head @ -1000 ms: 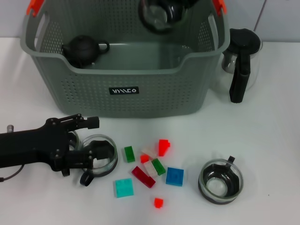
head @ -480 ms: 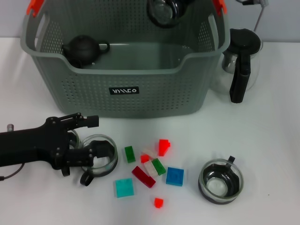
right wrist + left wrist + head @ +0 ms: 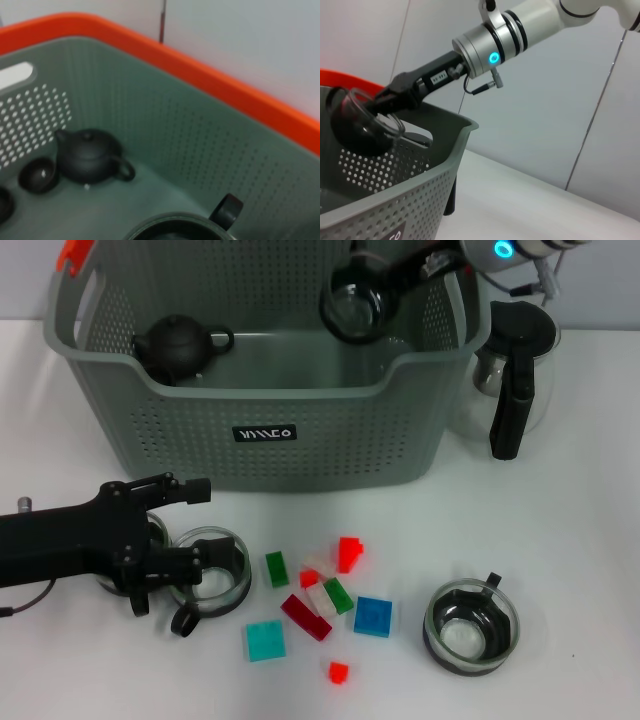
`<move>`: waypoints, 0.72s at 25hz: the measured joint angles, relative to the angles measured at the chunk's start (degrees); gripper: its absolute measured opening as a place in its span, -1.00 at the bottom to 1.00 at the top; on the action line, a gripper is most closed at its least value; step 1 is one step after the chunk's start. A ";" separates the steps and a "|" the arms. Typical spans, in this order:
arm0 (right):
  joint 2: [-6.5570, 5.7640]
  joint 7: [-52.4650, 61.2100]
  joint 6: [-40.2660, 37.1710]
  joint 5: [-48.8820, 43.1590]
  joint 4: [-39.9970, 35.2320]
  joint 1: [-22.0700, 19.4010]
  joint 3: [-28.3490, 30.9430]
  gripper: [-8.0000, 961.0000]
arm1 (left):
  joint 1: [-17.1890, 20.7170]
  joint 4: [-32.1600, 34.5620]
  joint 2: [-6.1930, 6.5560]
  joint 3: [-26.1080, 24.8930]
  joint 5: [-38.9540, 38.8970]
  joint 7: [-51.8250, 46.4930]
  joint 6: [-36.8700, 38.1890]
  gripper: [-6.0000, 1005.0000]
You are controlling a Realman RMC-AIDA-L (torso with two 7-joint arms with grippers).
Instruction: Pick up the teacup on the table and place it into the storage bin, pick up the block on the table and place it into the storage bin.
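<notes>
While the right gripper [image 3: 385,285] holds a teacup [image 3: 355,308] over the storage bin [image 3: 262,430], the left gripper's [image 3: 195,575] jaws are wide open.

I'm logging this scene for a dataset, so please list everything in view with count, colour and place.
storage bin: one, grey-green, orange clips, back of table.
teapot: one, black, inside bin, left.
small dark cups: at least one, inside the bin beside the teapot.
glass teacups: four; one held over the bin, two front left, one front right.
glass pitcher: one, black handle, right of bin.
blocks: about ten; red, green, blue, teal, white; front centre.
left gripper: at front-left teacups.
right gripper: holding teacup above bin.
</notes>
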 joint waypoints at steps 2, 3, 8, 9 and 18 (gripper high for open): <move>0.11 0.01 -0.58 -0.19 0.32 0.01 -0.56 -0.85 | -0.04 -0.09 0.06 0.00 0.00 0.04 -0.04 0.80; 0.14 0.01 -0.98 -0.20 0.52 0.01 -1.00 -0.85 | -0.04 -0.09 0.07 0.00 0.00 0.04 -0.07 0.80; 0.18 0.37 -2.63 -0.20 0.69 -0.02 -1.98 -0.85 | -0.04 -0.11 0.07 0.00 0.00 0.06 -0.23 0.80; 0.18 0.38 -2.89 -0.20 0.69 -0.03 -1.98 -0.85 | 0.00 -0.14 0.00 0.00 0.00 0.08 -0.46 0.80; 0.09 0.41 -3.66 -0.28 0.45 -0.30 -2.03 -0.85 | 0.35 -0.15 -0.17 0.00 0.00 0.17 -0.61 0.80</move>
